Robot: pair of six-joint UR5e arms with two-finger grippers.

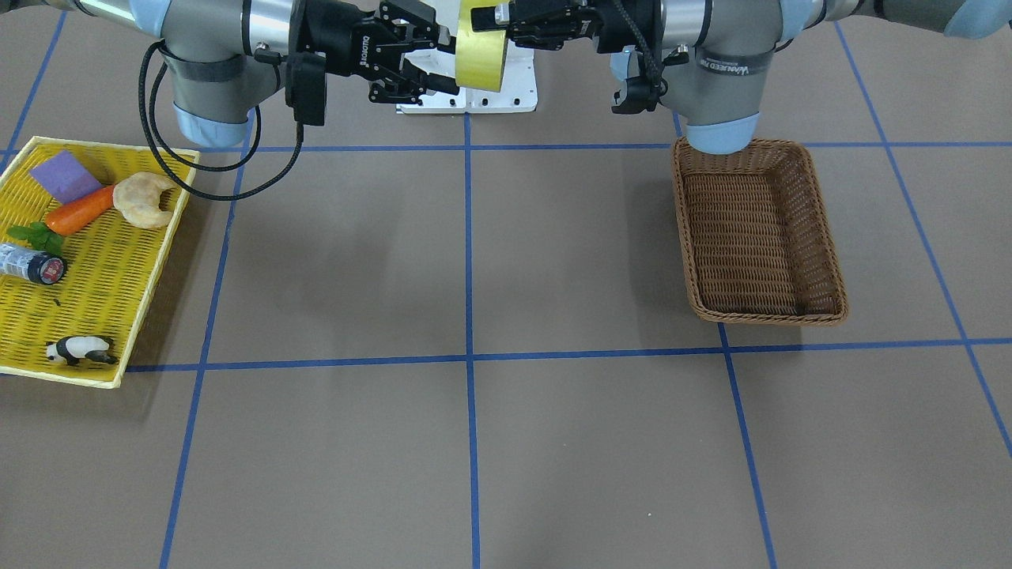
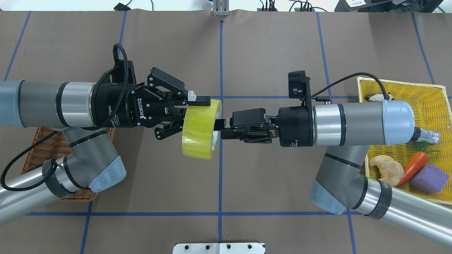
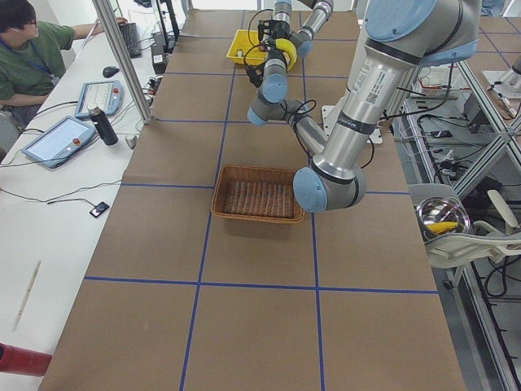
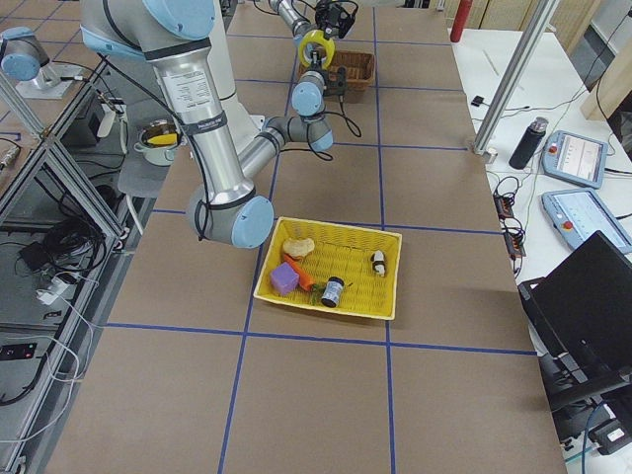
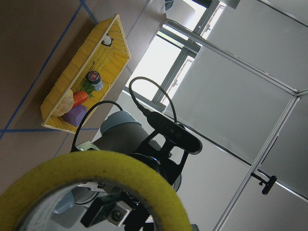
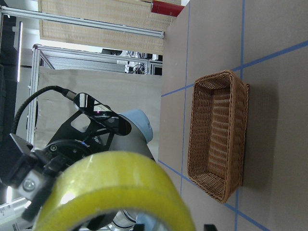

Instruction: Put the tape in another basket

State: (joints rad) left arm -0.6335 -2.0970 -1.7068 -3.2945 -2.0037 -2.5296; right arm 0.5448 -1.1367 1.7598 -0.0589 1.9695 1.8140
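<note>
The tape (image 2: pixel 199 130), a yellow roll, hangs in the air between my two grippers above the table's middle, its axis pointing from arm to arm. My left gripper (image 2: pixel 192 107) is shut on the roll's far wall, with one finger (image 2: pixel 199 101) on the outside and the other inside the core. My right gripper (image 2: pixel 220 128) faces the roll's other end. In the front view, my right gripper (image 1: pixel 451 59) has its jaws spread wide beside the tape (image 1: pixel 482 59). The brown wicker basket (image 1: pixel 759 312) stands empty below my left arm, partly hidden overhead (image 2: pixel 35 141).
A yellow mesh tray (image 1: pixel 103 300) on my right side holds a purple block (image 1: pixel 65 175), a carrot (image 1: pixel 79 213), a croissant (image 1: pixel 144 199), a small bottle (image 1: pixel 32 265) and a panda figure (image 1: pixel 79 349). A white mounting plate (image 1: pixel 506 87) lies at the table's edge.
</note>
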